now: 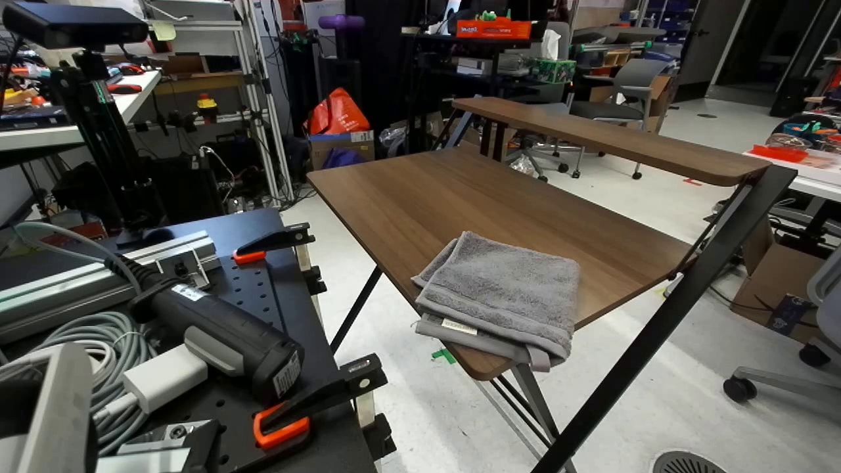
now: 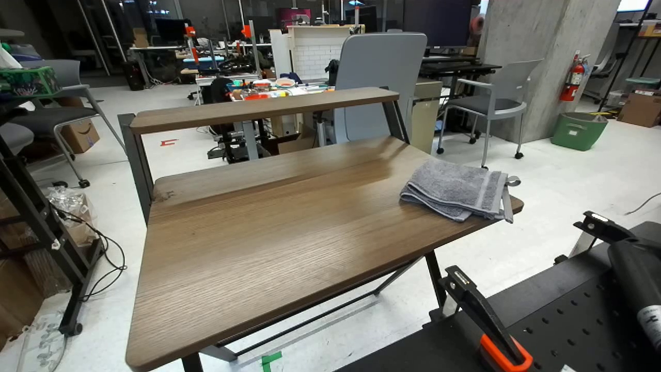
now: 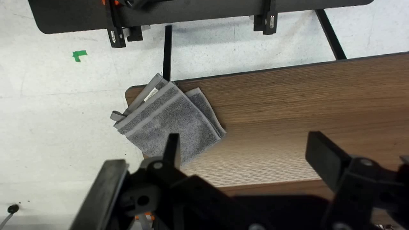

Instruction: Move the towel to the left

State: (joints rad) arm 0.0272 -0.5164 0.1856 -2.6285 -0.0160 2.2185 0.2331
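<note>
Black two-fingered gripper [image 3: 246, 148] spread wide, and here's the folded grey terry towel [image 3: 174, 123] overhanging a corner of the brown wood-grain worktop [image 3: 281, 118]: soft and light, I'd judge, so pinch its layered middle.

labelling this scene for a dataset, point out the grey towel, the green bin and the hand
Grey towel [image 1: 506, 289], in an exterior view: middle of its top layer
Green bin [image 2: 577, 136], in an exterior view: its outer wall
Hand [image 3: 244, 146], in the wrist view: midway between its fingertips
</note>
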